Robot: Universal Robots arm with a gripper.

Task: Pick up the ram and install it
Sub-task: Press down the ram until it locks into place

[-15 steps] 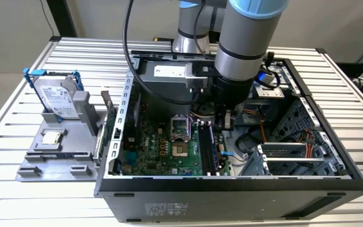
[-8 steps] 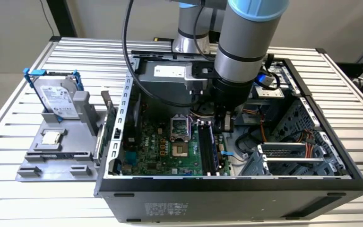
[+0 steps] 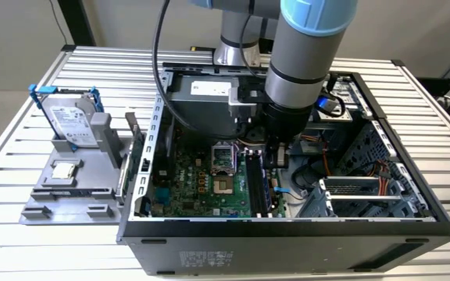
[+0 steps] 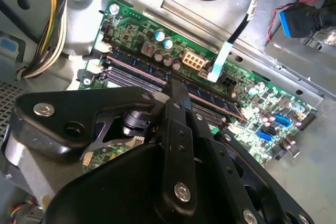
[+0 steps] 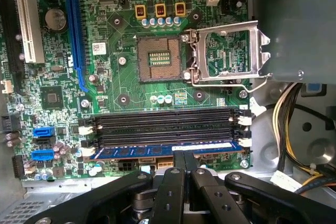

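Your gripper sits directly over ram, jaws closed narrow on its top edge (mid-length); ram's long axis crosses jaws, parallel to slots.

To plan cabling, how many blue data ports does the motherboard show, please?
2: first blue port, second blue port beside it on the board; more may be hidden.

I see the computer case lying open on the surface. The hard drive stands on a holder at the exterior view's left of the case. Inside, the ram sits in one of the slots, with my pincer just over it.
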